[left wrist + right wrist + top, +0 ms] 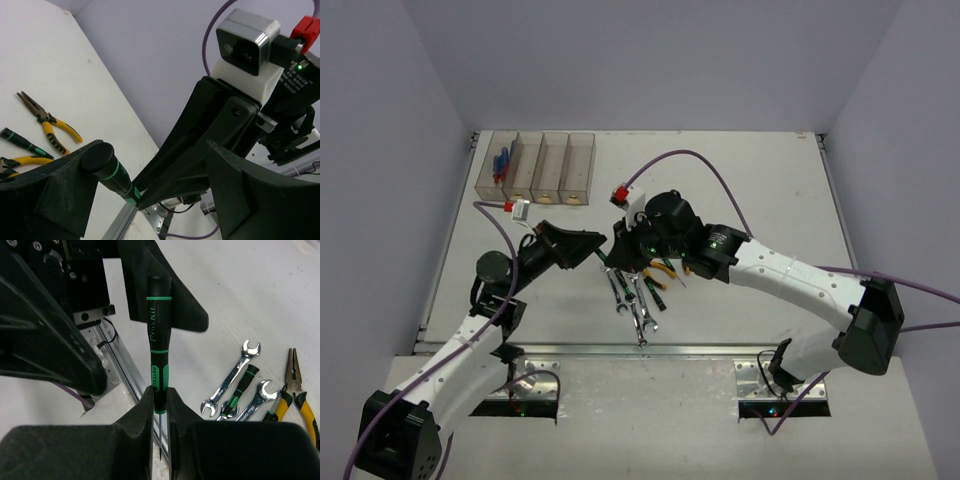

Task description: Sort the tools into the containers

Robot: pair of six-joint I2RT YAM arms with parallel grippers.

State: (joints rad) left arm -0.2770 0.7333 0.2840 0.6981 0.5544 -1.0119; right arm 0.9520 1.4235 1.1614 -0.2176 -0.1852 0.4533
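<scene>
My right gripper is shut on the lower handle of a black and green screwdriver, held above the table near the middle. My left gripper is open around the screwdriver's butt end. The butt rests against one left finger while the other finger stands well apart. Below lie silver wrenches, yellow-handled pliers and another black and green screwdriver. The containers stand in a row at the far left, with blue-handled screwdrivers in the leftmost one.
A metal rail runs along the table's near edge, just below the pile of tools. Purple cables loop over the table behind the right arm. Grey walls close in the far and side edges.
</scene>
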